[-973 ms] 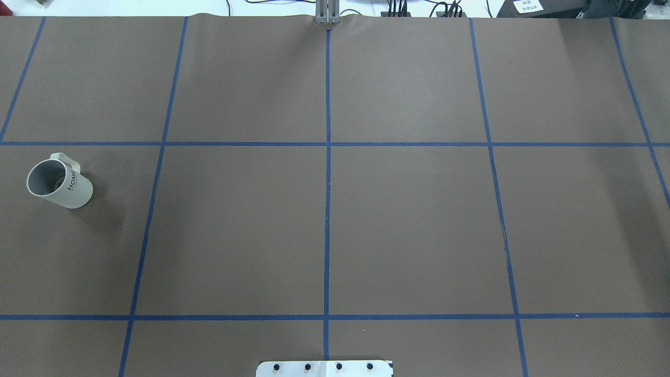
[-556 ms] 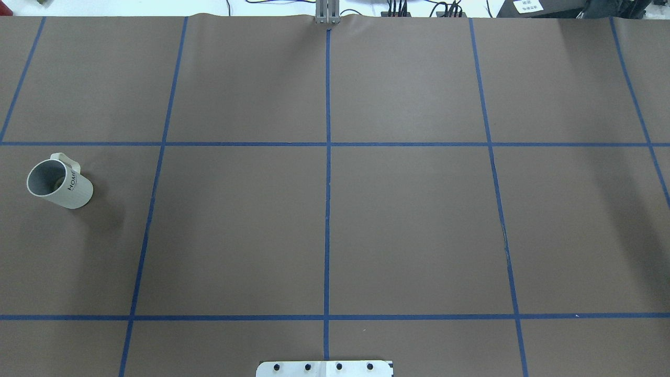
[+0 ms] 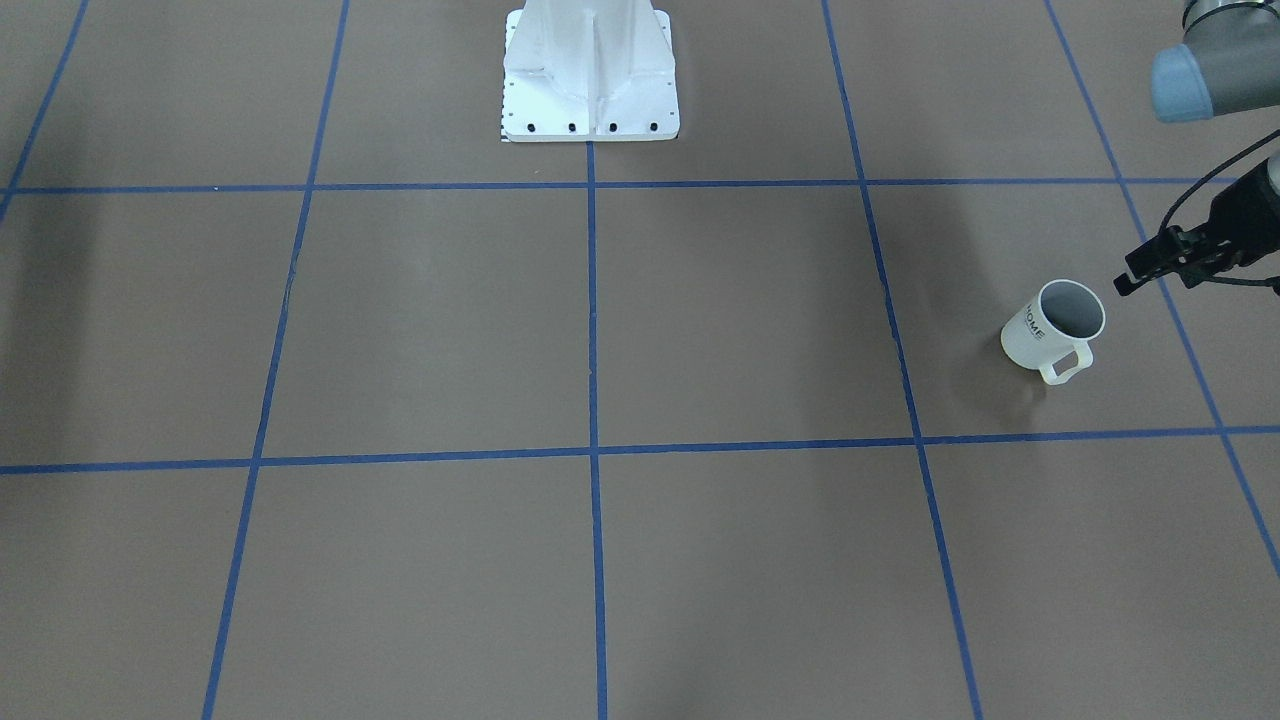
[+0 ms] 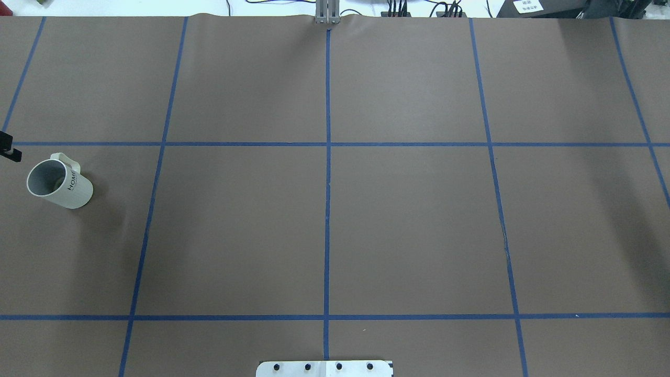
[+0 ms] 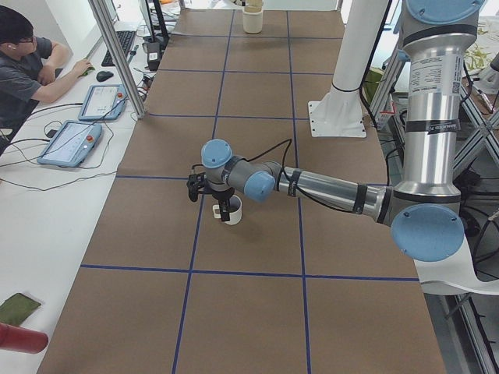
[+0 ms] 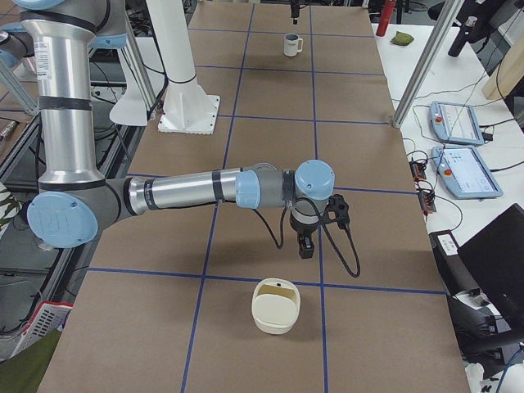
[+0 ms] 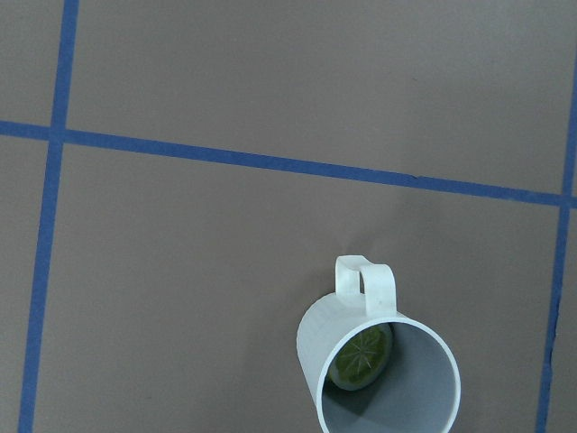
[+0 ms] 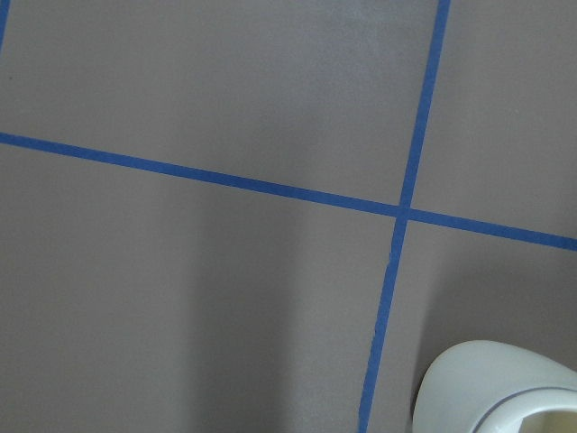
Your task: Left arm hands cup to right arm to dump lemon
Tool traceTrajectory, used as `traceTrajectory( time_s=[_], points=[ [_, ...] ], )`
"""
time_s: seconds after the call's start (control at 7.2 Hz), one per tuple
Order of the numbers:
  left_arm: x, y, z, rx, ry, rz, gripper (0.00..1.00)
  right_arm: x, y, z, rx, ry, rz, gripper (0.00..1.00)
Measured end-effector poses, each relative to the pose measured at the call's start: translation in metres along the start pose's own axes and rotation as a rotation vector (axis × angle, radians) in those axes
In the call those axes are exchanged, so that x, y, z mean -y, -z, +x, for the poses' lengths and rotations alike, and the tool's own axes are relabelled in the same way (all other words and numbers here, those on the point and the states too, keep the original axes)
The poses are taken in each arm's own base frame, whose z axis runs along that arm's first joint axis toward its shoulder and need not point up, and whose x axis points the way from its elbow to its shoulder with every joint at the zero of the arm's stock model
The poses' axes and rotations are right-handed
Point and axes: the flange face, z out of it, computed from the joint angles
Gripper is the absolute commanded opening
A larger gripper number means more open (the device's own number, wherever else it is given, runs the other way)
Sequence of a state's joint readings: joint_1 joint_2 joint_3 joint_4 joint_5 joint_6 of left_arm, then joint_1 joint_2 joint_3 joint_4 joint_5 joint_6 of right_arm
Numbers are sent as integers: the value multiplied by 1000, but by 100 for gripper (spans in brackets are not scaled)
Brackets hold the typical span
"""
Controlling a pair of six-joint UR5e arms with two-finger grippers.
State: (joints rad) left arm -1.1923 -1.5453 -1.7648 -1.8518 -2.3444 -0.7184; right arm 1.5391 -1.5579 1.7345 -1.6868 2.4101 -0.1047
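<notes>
- My left pincer (image 3: 1128,280) hangs at the far left end of the worktop (image 4: 408,220), near the rim of the cup (image 3: 1035,335) and not gripping it. Its fingers are spread.
- The cup stands upright on the worktop, mouth up, with its handle turned away from the robot base (image 3: 590,80).
- The lemon (image 7: 361,354) lies inside the cup, at the bottom.
- My right pincer (image 6: 305,246) points down over the worktop's right end, well apart from the cup. Its fingers are spread.
- An off-white tub (image 6: 276,307) sits near it.
</notes>
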Motion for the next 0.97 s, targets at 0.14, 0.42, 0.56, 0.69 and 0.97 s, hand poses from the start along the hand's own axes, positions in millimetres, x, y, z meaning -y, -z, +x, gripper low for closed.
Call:
traceTrajectory(
  time_s=[0.14, 0.42, 0.56, 0.69, 0.97],
  points=[
    [-5, -18, 10, 13, 6, 8, 100, 1, 2, -2, 0, -2, 3, 100],
    [-8, -49, 11, 10, 5, 12, 100, 2, 5, -5, -1, 1, 11, 100],
    [-6, -59, 6, 14, 5, 12, 99, 2, 7, -7, -2, 4, 14, 100],
    [-5, -67, 2, 20, 2, 9, 77, 2, 8, -9, -2, 7, 17, 100],
    [-9, -81, 2, 32, -4, -9, 0, 2, 9, -10, -1, 7, 19, 100]
  ],
)
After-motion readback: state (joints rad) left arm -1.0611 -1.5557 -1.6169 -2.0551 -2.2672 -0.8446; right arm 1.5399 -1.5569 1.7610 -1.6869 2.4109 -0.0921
